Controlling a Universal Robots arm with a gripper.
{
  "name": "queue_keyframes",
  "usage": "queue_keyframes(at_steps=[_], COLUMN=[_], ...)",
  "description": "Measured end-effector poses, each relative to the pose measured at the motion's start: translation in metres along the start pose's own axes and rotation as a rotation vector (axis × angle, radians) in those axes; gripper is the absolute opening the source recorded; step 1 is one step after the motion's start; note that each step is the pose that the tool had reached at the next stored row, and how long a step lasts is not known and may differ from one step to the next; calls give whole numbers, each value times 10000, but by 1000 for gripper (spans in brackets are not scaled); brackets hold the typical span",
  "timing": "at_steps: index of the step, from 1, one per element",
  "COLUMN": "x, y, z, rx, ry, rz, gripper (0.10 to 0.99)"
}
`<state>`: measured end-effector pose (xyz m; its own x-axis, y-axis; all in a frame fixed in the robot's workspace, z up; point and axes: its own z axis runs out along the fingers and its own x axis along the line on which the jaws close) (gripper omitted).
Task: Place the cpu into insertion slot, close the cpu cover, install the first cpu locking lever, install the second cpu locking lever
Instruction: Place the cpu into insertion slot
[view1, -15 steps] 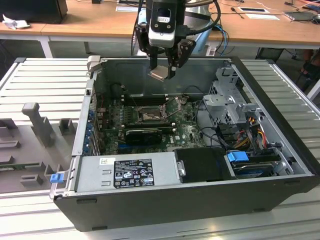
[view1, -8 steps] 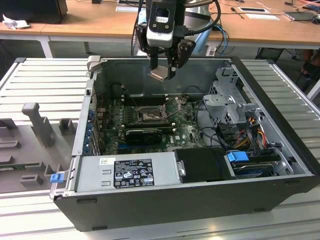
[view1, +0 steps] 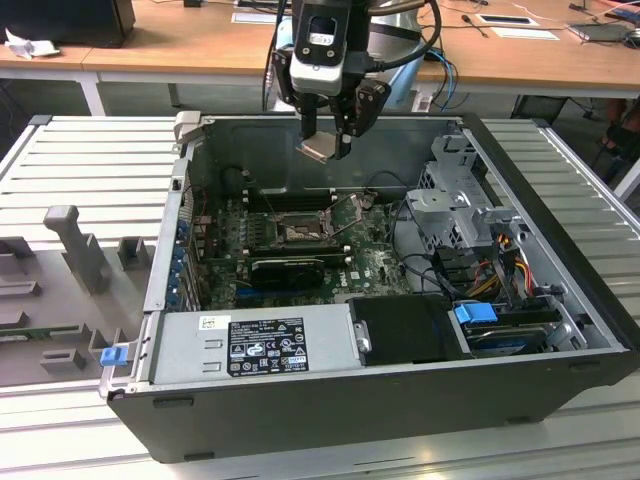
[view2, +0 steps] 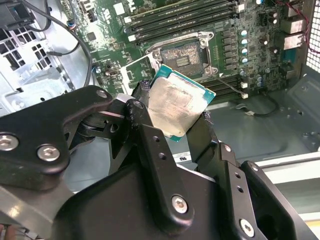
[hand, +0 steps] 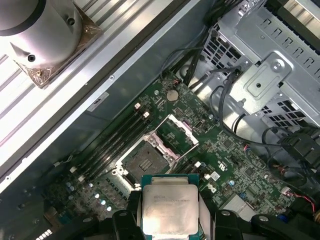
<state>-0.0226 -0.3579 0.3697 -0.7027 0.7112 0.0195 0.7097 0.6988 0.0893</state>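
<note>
My gripper (view1: 328, 148) hangs over the open computer case, shut on the cpu (view1: 321, 149), a small square chip with a dull silver top. In both wrist views the cpu (view2: 176, 106) (hand: 169, 207) sits clamped between the black fingers (view2: 145, 125), tilted and well above the motherboard. Below it lies the insertion slot (view1: 298, 232) (view2: 182, 55) (hand: 144, 161), a dark square socket with a metal rim and nothing in it. The cpu cover (hand: 181, 134) (view1: 347, 212) is swung up on its hinge beside the slot.
Memory slots (view2: 180, 17) run beside the socket. A grey drive cage (view1: 455, 195) with cables stands at the exterior view's right, the power supply (view1: 255, 345) along the case's front wall. Ribbed metal tables (view1: 90, 170) flank the case.
</note>
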Motion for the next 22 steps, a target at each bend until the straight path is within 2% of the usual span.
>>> queue_keyframes(at_steps=[5, 10, 17, 22], x=[0, 0, 0, -1], y=[0, -1, -1, -2], z=[2, 11, 15, 25], rx=[-5, -17, -25, -37], ry=[-20, -76, -115, -168], rz=[220, 851, 1281, 1879], gripper=[541, 541, 541, 541])
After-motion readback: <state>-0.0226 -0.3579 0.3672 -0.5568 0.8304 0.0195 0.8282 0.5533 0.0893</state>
